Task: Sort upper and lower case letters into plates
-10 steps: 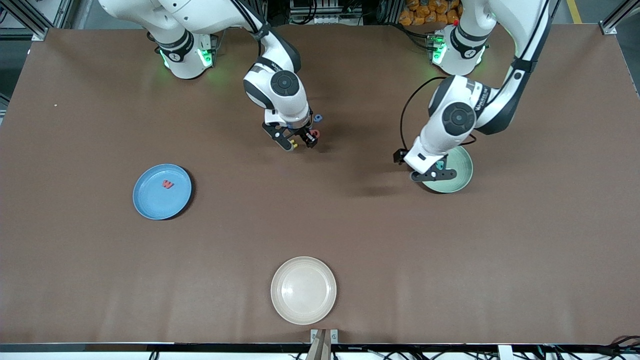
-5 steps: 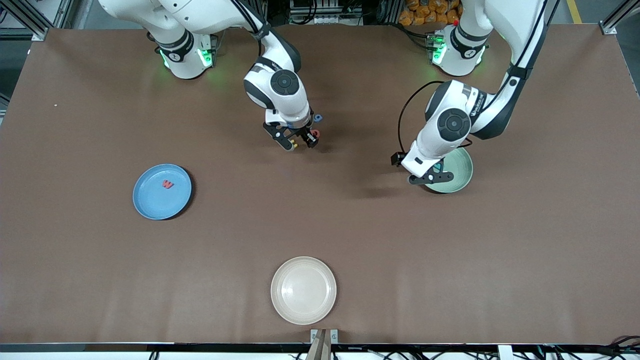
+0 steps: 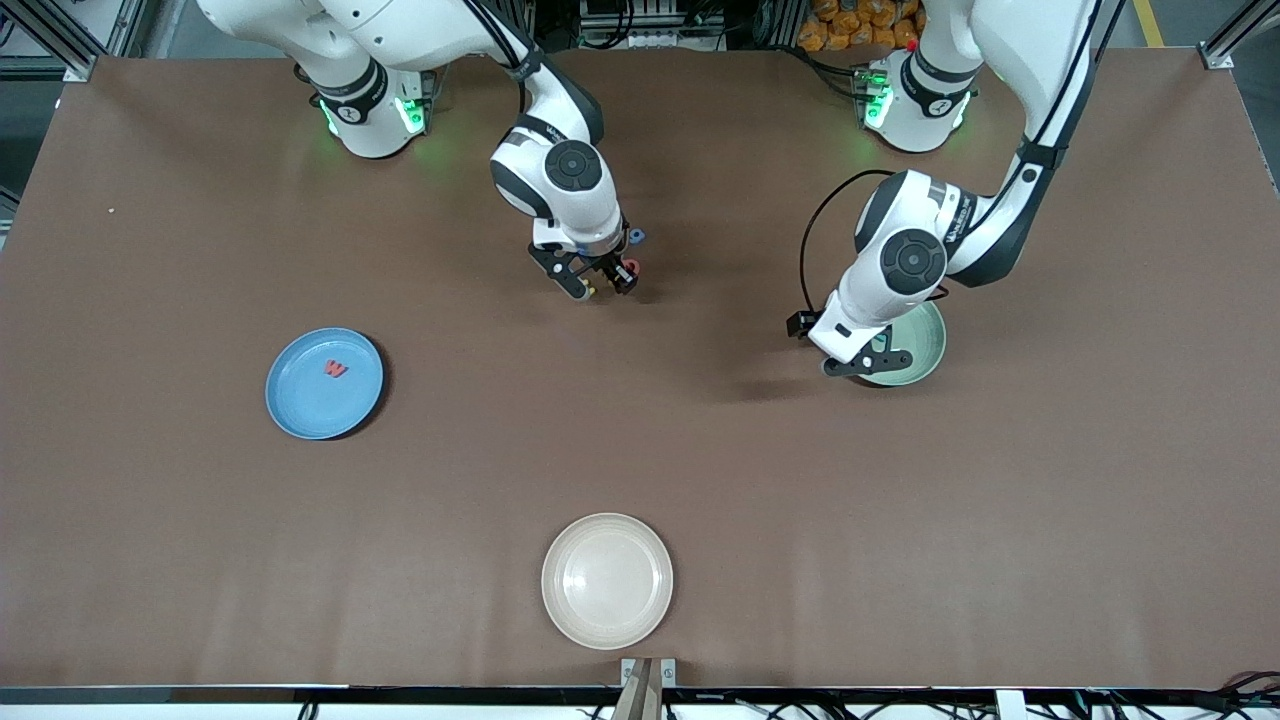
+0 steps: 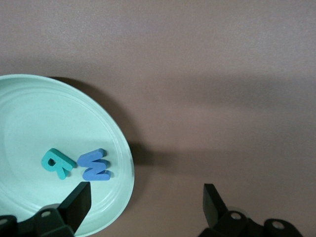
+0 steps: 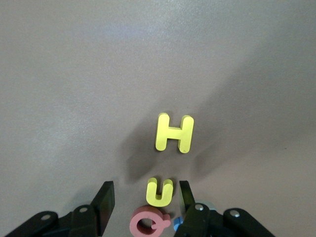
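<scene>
The cream plate (image 3: 607,580) lies nearest the camera, the blue plate (image 3: 324,383) with a red letter (image 3: 336,369) farther up. The left gripper (image 3: 868,362) hovers at the mint plate's (image 3: 925,345) edge, jaws wide and empty; chunky teal (image 4: 58,163) and blue (image 4: 94,164) letters lie inside. The right gripper (image 3: 597,285) stays low, half-open fingers flanking a yellow U (image 5: 160,191), beside a yellow H (image 5: 174,133) and pink ring-shaped letter (image 5: 147,223).

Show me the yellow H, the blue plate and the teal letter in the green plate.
yellow H (image 5: 174,133): right wrist view, on its crossbar.
blue plate (image 3: 300,405): front view, on bare floor near its rim.
teal letter (image 4: 58,163): left wrist view, on its middle.
</scene>
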Tool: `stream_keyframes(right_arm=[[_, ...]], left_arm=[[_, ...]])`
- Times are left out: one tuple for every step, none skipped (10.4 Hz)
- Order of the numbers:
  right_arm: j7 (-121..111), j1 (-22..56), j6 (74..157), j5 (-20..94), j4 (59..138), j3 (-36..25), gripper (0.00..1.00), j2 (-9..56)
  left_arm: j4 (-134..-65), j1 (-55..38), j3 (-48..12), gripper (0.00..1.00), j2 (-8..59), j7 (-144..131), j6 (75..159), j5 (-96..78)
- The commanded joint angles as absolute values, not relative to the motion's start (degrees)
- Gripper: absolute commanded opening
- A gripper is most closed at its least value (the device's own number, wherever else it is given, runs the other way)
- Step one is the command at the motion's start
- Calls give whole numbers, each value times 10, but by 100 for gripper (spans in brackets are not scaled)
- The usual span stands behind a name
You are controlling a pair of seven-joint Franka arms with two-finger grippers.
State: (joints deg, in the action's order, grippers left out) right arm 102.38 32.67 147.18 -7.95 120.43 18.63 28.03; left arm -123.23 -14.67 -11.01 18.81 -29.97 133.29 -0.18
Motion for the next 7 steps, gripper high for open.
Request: stream_keyframes(right_arm=[[1063,330,1489,-112,1201,187,61,293],[1071,330,1497,-118,1202,188,61,295],[1071,330,1498,-119,1202,187,61,295],[1072,330,1498,-119,1202,188,60,295],[1073,330,1503,-119,1204,188,59,295],[1077,330,1507,-120,1208,189,58,294],[1078,330,1510,-123,1210,191,58,294]], left_arm=[[-1215,-142,-111,100,200,-309,1325,30],[-1214,-142,-111,100,201,-308,1325,30],[-1214,-144,-111,100,202,-309,1325,30],[-1212,-144,-111,100,203,-310,1325,30],[-1211,-143,-111,100,205,-311,1325,30],[-1210,-144,-111,100,205,-312,1325,30],[-1209,-145,-112,100,205,-313,1325,30]])
